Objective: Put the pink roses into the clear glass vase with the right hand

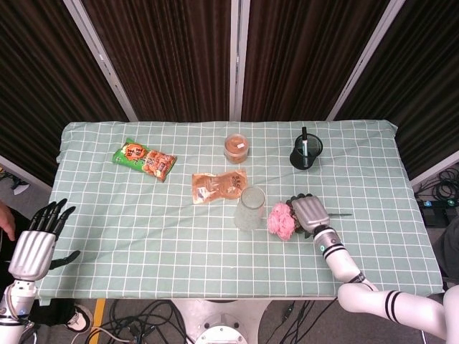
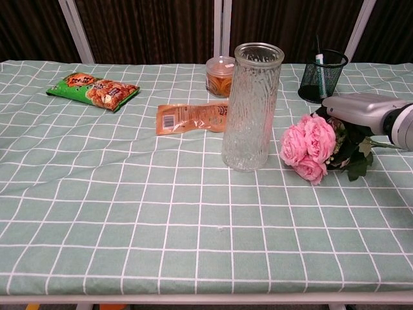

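Note:
The clear glass vase [image 1: 249,208] [image 2: 250,106] stands upright near the middle of the checked tablecloth. Just to its right lies the bunch of pink roses [image 1: 281,221] [image 2: 308,145], blooms toward the vase, with green leaves and stems trailing right. My right hand [image 1: 308,213] [image 2: 361,110] sits palm-down on the leafy stem end, its fingers curled down around the stems with the bent knuckles still showing past the back of the hand. My left hand [image 1: 36,247] hangs off the table's left edge with fingers spread and nothing in it.
A black mesh pen holder [image 1: 306,153] [image 2: 322,76] stands behind the right hand. An orange-lidded jar [image 1: 236,147] [image 2: 221,74] and an orange packet [image 1: 219,185] [image 2: 192,117] lie behind and left of the vase. A green snack bag [image 1: 144,159] [image 2: 93,89] is at the far left.

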`<state>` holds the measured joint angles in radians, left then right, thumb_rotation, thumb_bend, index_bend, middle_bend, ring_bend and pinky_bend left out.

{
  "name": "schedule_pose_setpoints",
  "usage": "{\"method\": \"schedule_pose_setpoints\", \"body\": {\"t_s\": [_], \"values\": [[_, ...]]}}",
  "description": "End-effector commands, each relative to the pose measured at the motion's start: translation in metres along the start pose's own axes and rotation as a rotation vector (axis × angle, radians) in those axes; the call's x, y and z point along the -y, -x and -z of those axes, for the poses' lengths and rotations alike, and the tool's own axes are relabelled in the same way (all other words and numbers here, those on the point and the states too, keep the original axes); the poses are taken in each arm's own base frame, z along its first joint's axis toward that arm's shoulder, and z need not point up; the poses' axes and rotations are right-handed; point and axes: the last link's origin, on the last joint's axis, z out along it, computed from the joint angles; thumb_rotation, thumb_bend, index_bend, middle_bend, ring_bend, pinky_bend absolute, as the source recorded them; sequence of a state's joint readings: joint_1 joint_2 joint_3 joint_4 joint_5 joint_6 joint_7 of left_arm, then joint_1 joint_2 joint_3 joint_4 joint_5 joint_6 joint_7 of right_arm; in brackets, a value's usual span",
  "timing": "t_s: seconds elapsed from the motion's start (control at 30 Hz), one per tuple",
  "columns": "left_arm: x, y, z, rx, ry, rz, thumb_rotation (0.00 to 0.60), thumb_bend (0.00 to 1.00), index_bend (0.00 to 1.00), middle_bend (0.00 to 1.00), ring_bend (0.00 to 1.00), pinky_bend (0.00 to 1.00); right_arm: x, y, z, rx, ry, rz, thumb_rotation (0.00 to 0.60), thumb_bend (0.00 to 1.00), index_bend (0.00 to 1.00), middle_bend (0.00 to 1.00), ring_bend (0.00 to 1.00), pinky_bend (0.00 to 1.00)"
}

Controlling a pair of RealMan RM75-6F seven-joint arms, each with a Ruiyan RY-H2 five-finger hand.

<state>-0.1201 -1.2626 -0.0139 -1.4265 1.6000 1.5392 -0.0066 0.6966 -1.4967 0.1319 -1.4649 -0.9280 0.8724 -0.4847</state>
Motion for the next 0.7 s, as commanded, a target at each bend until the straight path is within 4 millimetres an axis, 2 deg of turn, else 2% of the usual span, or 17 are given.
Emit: {"method": "schedule_pose_setpoints", "body": {"t_s": [0.03, 0.13, 0.27, 0.47, 0.6, 0.7], "values": [[0.000, 0.000, 0.000, 0.000, -0.002, 0.000, 0.600, 0.00, 0.11, 0.00, 0.00, 0.13, -0.002, -0.003, 0.003, -0.026, -0.001, -0.009, 0.600, 0.21, 0.58, 0.38, 0.28, 0.39], [0.000, 0.000, -0.001, 0.001, 0.001, 0.000, 0.600, 0.00, 0.11, 0.00, 0.00, 0.13, -0.006, -0.010, 0.006, -0.074, -0.005, -0.031, 0.600, 0.22, 0.63, 0.45, 0.36, 0.47], [-0.001, 0.000, -0.002, 0.000, 0.005, -0.003, 0.600, 0.00, 0.11, 0.00, 0.00, 0.13, -0.011, -0.034, 0.014, -0.160, -0.025, -0.073, 0.600, 0.22, 0.65, 0.47, 0.38, 0.50], [-0.001, 0.001, -0.002, 0.005, 0.005, -0.009, 0.600, 0.00, 0.11, 0.00, 0.00, 0.13, -0.018, -0.099, 0.045, -0.322, -0.062, -0.096, 0.600, 0.21, 0.65, 0.46, 0.37, 0.50], [-0.002, 0.003, -0.003, 0.007, 0.006, -0.009, 0.600, 0.00, 0.11, 0.00, 0.00, 0.13, -0.009, -0.157, 0.070, -0.458, -0.121, -0.118, 0.600, 0.21, 0.65, 0.46, 0.37, 0.50], [-0.004, 0.004, -0.003, 0.007, 0.011, -0.010, 0.600, 0.00, 0.11, 0.00, 0.00, 0.13, 0.004, -0.193, 0.084, -0.555, -0.176, -0.174, 0.600, 0.20, 0.65, 0.46, 0.37, 0.50]]}}
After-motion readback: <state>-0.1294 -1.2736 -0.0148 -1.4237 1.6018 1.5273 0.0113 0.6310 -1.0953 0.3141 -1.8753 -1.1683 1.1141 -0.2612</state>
